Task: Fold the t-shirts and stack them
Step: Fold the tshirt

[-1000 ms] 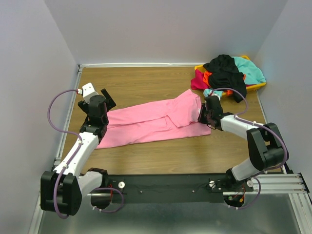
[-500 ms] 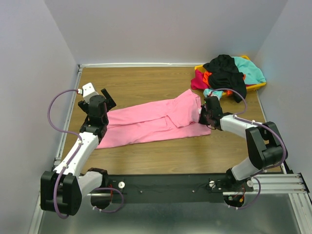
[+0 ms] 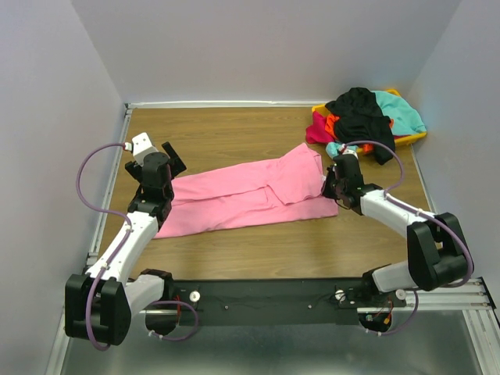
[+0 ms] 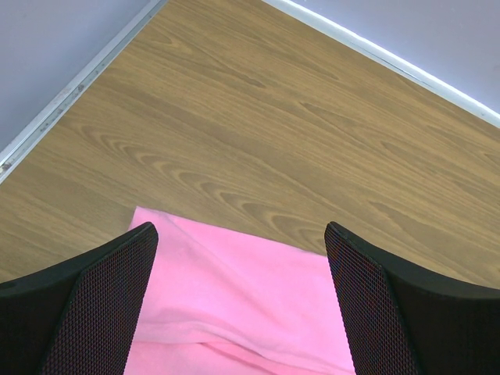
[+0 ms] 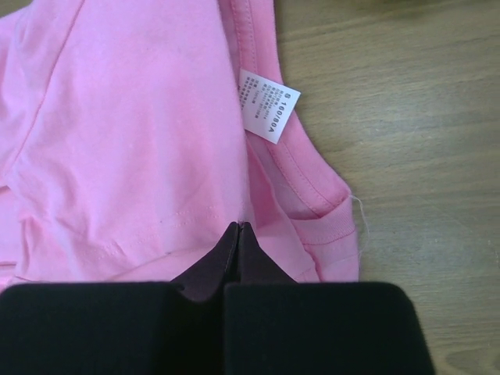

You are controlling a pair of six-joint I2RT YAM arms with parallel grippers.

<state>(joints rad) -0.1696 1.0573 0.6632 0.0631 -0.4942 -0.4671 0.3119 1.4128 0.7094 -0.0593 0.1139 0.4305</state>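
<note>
A large bright pink t-shirt (image 3: 242,195) lies partly folded along the middle of the wooden table. My right gripper (image 3: 330,186) is at its right end by the neckline, lying low on the cloth. In the right wrist view the right gripper (image 5: 239,226) is shut, its tips pinching a fold of the pink t-shirt (image 5: 133,141) just below the white label (image 5: 263,105). My left gripper (image 3: 160,164) hovers over the shirt's left end. In the left wrist view the left gripper (image 4: 240,233) is open wide above the pink t-shirt (image 4: 250,297), holding nothing.
A yellow bin (image 3: 410,139) at the back right corner holds a heap of other t-shirts: black (image 3: 361,113), teal (image 3: 400,109), orange-red (image 3: 334,125) and magenta (image 3: 319,129). Grey walls close in the table on three sides.
The right gripper's jaws have closed on the pink cloth at the neckline, and the right arm's elbow has swung outward to the right. The left arm has not moved.
</note>
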